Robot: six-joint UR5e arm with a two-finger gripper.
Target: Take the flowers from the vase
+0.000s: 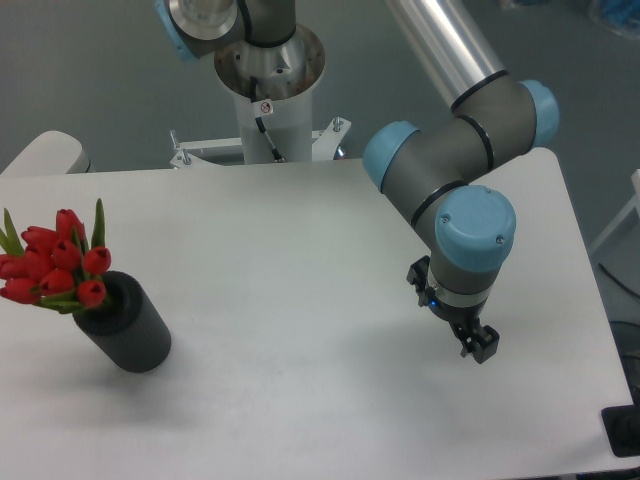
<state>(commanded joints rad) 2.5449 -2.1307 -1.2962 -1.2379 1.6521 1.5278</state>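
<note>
From my seat the flowers [55, 265] sit in the vase [128, 325] at the left edge of the worktop [300, 300], red buds bunched above the rim and leaning out to the left, with a couple of green leaves poking up. The vase looks tilted from this angle, though that may only be the camera's slant. My tool [480, 345] hangs over the right side of the worktop, well apart from the bunch, pointing down and carrying nothing. Its fingers are small and dark here, but I can tell that they stand apart.

I judge the step in hand to be the approach; nothing of the pick is done yet. To do it well I would bring the tool across above the worktop, keep the fingers spread until arriving, and come at the stems just under the buds. The stems themselves are hidden behind the buds and rim, so I would close gently and lift along the vase's axis, lest the vase come up too or tip.

The path between is bare surface. The arm's white base post [268, 100] stands behind the worktop, out of the way.
</note>
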